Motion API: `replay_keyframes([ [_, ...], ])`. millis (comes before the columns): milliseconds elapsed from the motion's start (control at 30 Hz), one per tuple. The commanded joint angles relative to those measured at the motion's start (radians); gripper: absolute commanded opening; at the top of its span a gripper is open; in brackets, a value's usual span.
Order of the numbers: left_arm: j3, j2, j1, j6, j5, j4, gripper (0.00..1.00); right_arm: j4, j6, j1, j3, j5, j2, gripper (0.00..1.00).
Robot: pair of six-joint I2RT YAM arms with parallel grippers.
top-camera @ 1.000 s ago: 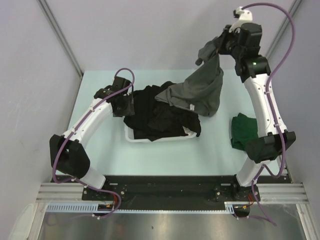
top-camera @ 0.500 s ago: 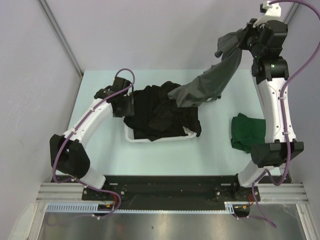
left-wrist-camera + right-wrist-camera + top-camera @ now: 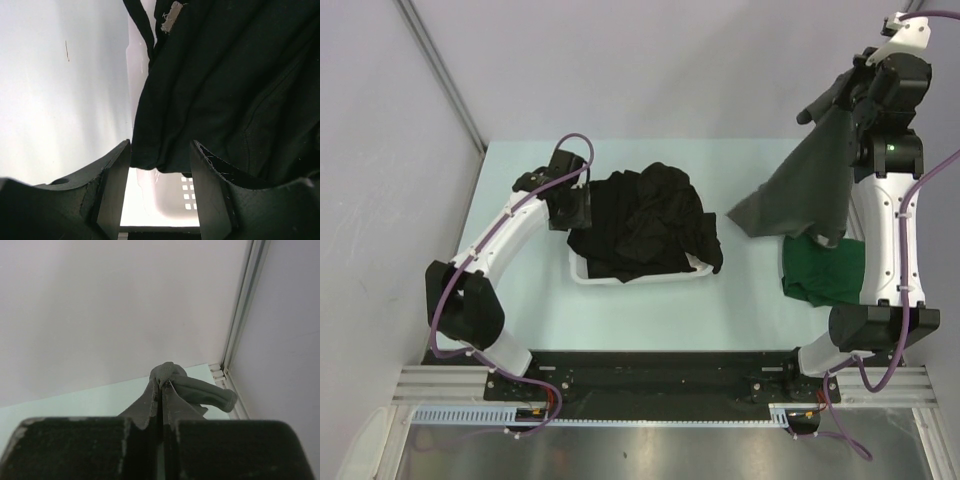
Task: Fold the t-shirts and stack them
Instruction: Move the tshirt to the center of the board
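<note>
My right gripper (image 3: 835, 95) is raised high at the far right and is shut on the charcoal grey t-shirt (image 3: 800, 190), which hangs from it free of the basket; in the right wrist view (image 3: 162, 382) a bunch of grey fabric (image 3: 192, 387) is pinched between the closed jaws. A dark green t-shirt (image 3: 825, 268) lies on the table under it. Several black t-shirts (image 3: 645, 225) are heaped in the white basket (image 3: 582, 272). My left gripper (image 3: 575, 210) is open at the heap's left edge; in the left wrist view (image 3: 160, 172) black fabric (image 3: 220, 90) hangs between its fingers.
The white basket (image 3: 170, 195) sits mid-table, its perforated wall visible under the left gripper. Pale green tabletop (image 3: 650, 320) lies in front of it. Grey walls with metal frame posts (image 3: 440, 70) enclose the back and sides.
My right gripper has swung up and to the right, pulling the grey t-shirt fully off the basket heap so it now hangs over the green shirt. The left arm has barely moved.
</note>
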Motion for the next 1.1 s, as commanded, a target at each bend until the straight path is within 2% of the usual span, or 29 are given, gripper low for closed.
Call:
replay_keyframes([
  [0, -0.005, -0.027, -0.005, 0.008, 0.019, 0.016, 0.56, 0.07, -0.004, 0.002, -0.008, -0.01, -0.022, 0.0],
  [367, -0.065, -0.065, -0.005, -0.006, 0.015, 0.033, 0.56, 0.079, 0.07, 0.046, 0.027, -0.164, 0.118, 0.0],
  [567, -0.082, -0.074, -0.005, -0.012, 0.012, 0.03, 0.56, 0.088, 0.056, 0.098, 0.078, -0.175, 0.2, 0.0],
  [1067, -0.1, -0.114, -0.005, -0.019, -0.002, 0.007, 0.56, 0.178, 0.109, 0.092, 0.222, -0.274, 0.378, 0.02],
])
